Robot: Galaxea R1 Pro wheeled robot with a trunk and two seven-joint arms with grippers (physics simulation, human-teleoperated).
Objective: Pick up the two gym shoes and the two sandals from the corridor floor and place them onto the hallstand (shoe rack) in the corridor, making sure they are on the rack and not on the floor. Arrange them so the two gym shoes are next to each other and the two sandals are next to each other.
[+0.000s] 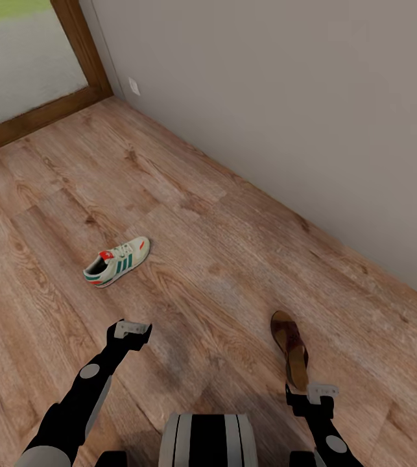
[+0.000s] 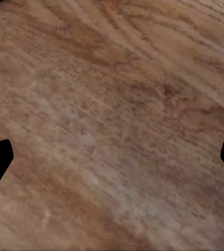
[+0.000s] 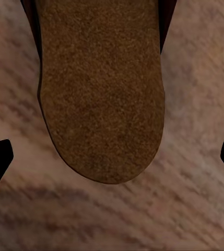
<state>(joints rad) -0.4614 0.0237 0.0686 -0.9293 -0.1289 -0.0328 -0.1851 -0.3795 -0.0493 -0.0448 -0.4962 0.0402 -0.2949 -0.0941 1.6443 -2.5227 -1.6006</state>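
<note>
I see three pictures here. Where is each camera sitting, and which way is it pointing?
Head view: from the robot's head, looking down over the corridor floor, a gym shoe and a sandal; both arms show, left gripper and right gripper.
Left wrist view: near the left gripper, facing bare floor; black fingertips at the edges.
Right wrist view: near the right gripper, facing the sandal's heel end.
Shared: head and right wrist views both show the sandal.

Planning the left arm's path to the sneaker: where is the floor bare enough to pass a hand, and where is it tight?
Bare planks lie between the gym shoe and the sandal, and from the shoe back to the grey wall and the door frame. The left gripper hangs over bare corridor floor. It is tight only at the sandal, under the right gripper.
</note>
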